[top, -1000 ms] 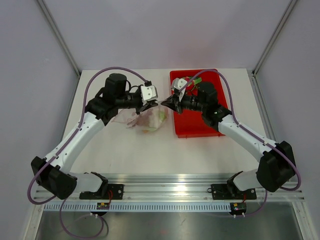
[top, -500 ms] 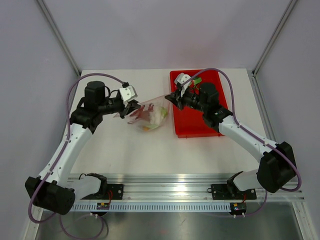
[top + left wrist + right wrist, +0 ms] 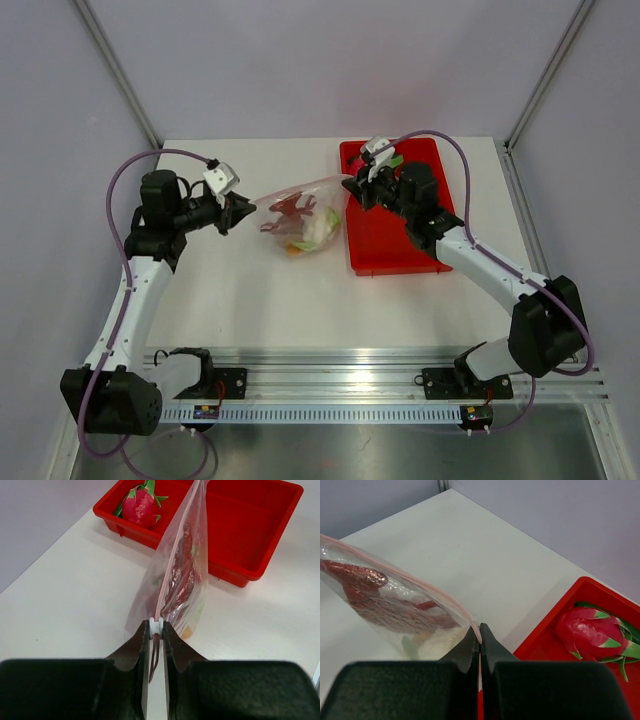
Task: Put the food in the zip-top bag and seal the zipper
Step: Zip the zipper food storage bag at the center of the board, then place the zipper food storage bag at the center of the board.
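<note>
Clear, crinkly zip-top bag [image 3: 325, 199] bulges with mixed food, some of it dark red.

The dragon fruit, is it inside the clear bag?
No, the dragon fruit lies in the red tray, outside the zip-top bag.

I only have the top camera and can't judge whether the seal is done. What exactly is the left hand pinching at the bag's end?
Observer: In the left wrist view, the left hand is shut on the white slider at the near end of the zipper.
Operator: Does the strip beyond it look closed?
Observer: From the slider onward it runs as one pink line, with no gap that I can see.
Operator: And the right hand?
Observer: Its wrist view shows the right hand pinched shut on the other corner of the zip-top bag, right where the strip ends.
</note>
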Robot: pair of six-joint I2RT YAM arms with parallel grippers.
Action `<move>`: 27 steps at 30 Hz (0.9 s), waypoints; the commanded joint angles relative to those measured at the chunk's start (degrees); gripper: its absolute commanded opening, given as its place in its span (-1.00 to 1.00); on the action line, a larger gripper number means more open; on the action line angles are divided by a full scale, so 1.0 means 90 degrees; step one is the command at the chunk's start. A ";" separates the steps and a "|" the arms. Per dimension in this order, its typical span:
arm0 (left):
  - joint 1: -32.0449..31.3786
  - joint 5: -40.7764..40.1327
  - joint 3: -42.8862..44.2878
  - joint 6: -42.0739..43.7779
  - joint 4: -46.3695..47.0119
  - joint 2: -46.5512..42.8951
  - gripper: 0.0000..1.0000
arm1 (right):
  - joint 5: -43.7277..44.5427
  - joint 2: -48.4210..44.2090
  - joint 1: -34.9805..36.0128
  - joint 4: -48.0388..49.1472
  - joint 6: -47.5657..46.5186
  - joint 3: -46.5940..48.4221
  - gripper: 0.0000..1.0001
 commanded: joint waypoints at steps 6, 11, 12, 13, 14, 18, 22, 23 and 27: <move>0.0483 -0.0053 -0.0025 -0.0373 0.0575 -0.0124 -1.00 | 0.1246 0.0120 -0.0347 0.0486 0.0377 0.0264 -1.00; 0.0717 0.0025 -0.0142 -0.0773 0.0956 -0.0104 -1.00 | 0.1412 0.0110 -0.0357 0.0496 0.0446 0.0362 -0.99; 0.0746 0.0035 -0.0152 -0.0861 0.1150 -0.0094 -1.00 | 0.1422 0.0111 -0.0348 0.0505 0.0446 0.0381 -1.00; 0.0747 0.0064 -0.0162 -0.1016 0.1239 -0.0056 -1.00 | 0.1422 0.0120 -0.0357 0.0515 0.0494 0.0420 -1.00; 0.0756 0.0054 -0.0133 -0.1047 0.1298 -0.0026 -1.00 | 0.1412 0.0159 -0.0357 0.0515 0.0505 0.0430 -1.00; 0.0747 0.0064 0.0032 -0.1184 0.1328 0.0101 -1.00 | 0.1169 0.0198 -0.0357 0.0564 0.0651 0.0489 -1.00; 0.0747 0.0162 0.0199 -0.1476 0.1445 0.0159 -1.00 | 0.0759 0.0189 -0.0348 0.0574 0.0778 0.0616 -0.99; 0.0756 0.0171 0.0219 -0.1525 0.1493 0.0160 -1.00 | 0.0652 0.0169 -0.0357 0.0564 0.0778 0.0635 -0.99; 0.0756 -0.0033 0.0326 -0.1847 0.1727 0.0179 -1.00 | 0.0153 0.0218 -0.0347 0.0418 0.0778 0.0849 -0.99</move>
